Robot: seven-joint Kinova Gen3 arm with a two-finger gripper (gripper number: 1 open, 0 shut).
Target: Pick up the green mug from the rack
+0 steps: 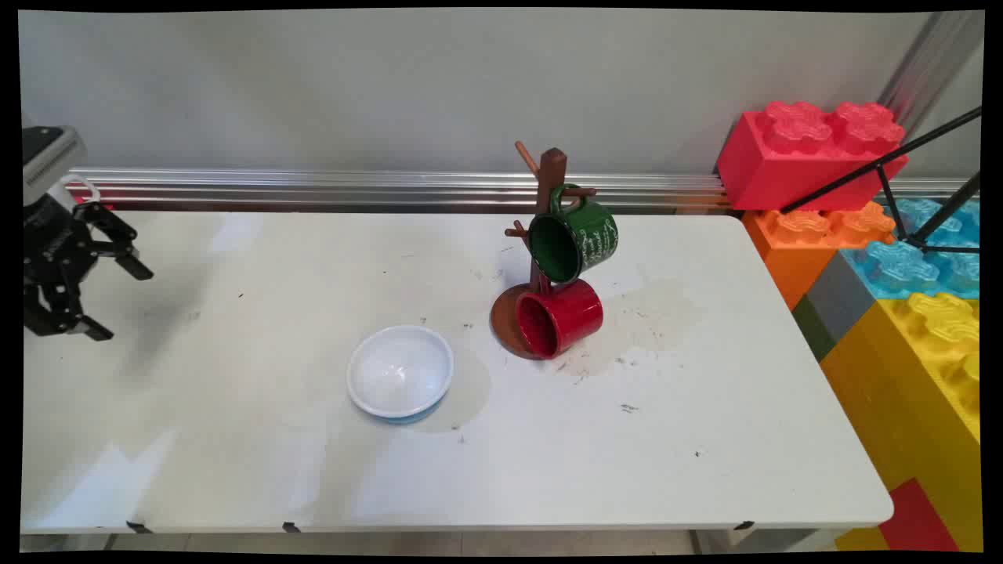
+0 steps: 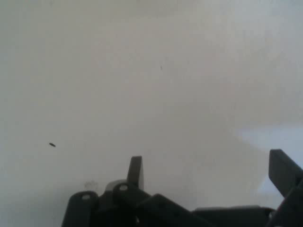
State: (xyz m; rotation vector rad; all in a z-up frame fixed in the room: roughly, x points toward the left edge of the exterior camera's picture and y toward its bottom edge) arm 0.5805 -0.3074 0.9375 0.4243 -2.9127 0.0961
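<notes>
Your gripper (image 1: 117,301) is wide apart, holding nothing, over the table (image 1: 235,439) at the left. Next comes the bowl (image 1: 400,371). The red mug (image 1: 559,317) leans on the rack (image 1: 548,227); the green mug (image 1: 573,239) hangs by its handle.

Soft, even light is falling across the white desk (image 1: 235,439), bright without being harsh. The bowl (image 1: 400,370) is casting a pale, blurred shadow toward the mug tree (image 1: 546,235), and the tree's own faint shadow is spreading away from the bowl, so light is arriving from the claw's (image 1: 125,301) side. A dim grey shadow is lying on the desk just beside the claw. Paler patches of sheen are showing near the desk's front edge, well away from the bowl. In the hand view everything is looking hazy and washed out, the desk surface (image 2: 142,85) reading as featureless grey with one brighter patch (image 2: 274,137).
</notes>
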